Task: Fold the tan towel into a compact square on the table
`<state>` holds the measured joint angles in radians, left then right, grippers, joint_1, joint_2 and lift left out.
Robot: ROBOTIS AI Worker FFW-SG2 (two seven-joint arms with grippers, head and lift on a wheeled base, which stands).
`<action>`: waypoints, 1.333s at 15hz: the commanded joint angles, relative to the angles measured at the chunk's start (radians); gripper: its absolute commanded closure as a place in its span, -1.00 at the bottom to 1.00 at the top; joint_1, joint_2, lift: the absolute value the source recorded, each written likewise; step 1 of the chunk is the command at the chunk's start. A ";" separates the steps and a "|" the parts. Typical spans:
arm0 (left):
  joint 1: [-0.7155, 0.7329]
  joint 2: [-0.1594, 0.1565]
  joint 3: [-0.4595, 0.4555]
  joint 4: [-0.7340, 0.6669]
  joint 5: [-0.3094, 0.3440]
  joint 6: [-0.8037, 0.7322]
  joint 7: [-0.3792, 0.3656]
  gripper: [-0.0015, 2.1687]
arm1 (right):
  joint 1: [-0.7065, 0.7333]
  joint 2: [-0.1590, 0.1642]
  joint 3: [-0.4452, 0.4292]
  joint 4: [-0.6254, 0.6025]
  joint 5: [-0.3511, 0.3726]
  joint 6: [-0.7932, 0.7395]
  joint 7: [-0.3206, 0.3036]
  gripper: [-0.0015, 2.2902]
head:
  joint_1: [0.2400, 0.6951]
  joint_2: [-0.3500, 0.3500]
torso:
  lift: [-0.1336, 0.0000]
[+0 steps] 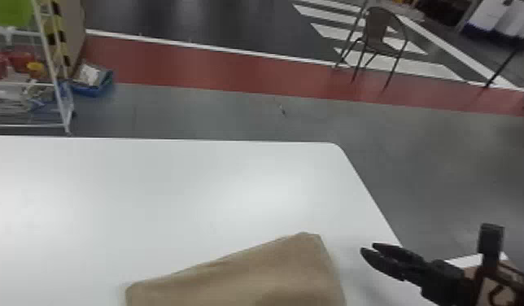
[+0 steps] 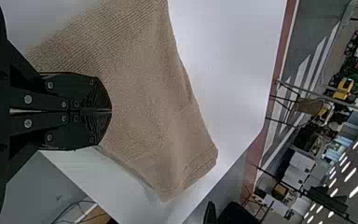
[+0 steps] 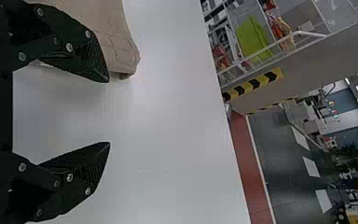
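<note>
The white table (image 1: 159, 191) is supporting the tan towel (image 1: 249, 276), lying near, probably flat for easier folding. Over it, the left gripper (image 2: 111, 110) is holding its fingers together; by its right end, the right gripper (image 3: 109, 112) is holding its wide, likely for admitting cloth.

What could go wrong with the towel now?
The left gripper is shut right at the towel, so if it has caught some cloth, moving might drag the towel crooked. The right gripper is open close beside one end, so a finger could bump that corner and wrinkle it.
</note>
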<state>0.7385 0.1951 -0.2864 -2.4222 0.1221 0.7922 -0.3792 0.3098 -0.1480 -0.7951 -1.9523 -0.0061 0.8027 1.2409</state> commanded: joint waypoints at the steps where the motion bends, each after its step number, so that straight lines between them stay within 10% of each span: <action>1: -0.002 0.001 -0.010 0.002 -0.019 0.011 0.011 0.65 | -0.003 0.004 0.004 -0.002 0.000 0.000 0.000 -0.58 | 1.00 -1.00 | -0.84; 20: -0.100 -0.009 0.050 0.118 -0.090 -0.008 0.092 0.65 | -0.005 0.008 0.004 0.000 -0.006 -0.018 -0.003 -0.63 | 1.00 -1.00 | -0.84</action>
<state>0.6430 0.1869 -0.2514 -2.3080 0.0371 0.7852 -0.2864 0.3053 -0.1402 -0.7931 -1.9518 -0.0138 0.7844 1.2381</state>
